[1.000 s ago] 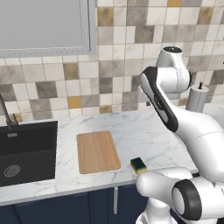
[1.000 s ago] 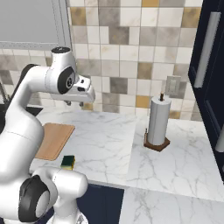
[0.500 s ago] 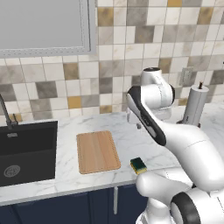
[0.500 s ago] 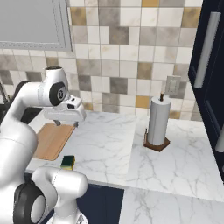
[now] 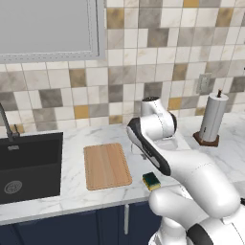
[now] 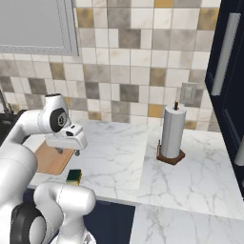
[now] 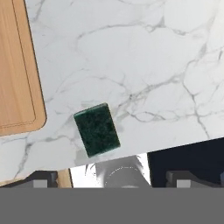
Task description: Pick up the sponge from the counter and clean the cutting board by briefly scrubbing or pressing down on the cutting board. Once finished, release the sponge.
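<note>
Right now I see the sponge (image 7: pixel 96 129) lying green side up on the marble worktop (image 7: pixel 144 65), near the front edge and just beside the cutting board's (image 7: pixel 15 74) corner, apart from it. From the left base view the sponge (image 5: pixel 151 180) sits right of the cutting board (image 5: pixel 106 165). My jaws are spread wide and empty; the gripper (image 6: pixel 66 151) hangs above the worktop (image 6: pixel 124 152), off the sponge (image 6: pixel 73 177). A paper towel roll (image 6: pixel 172 131) stands well apart.
</note>
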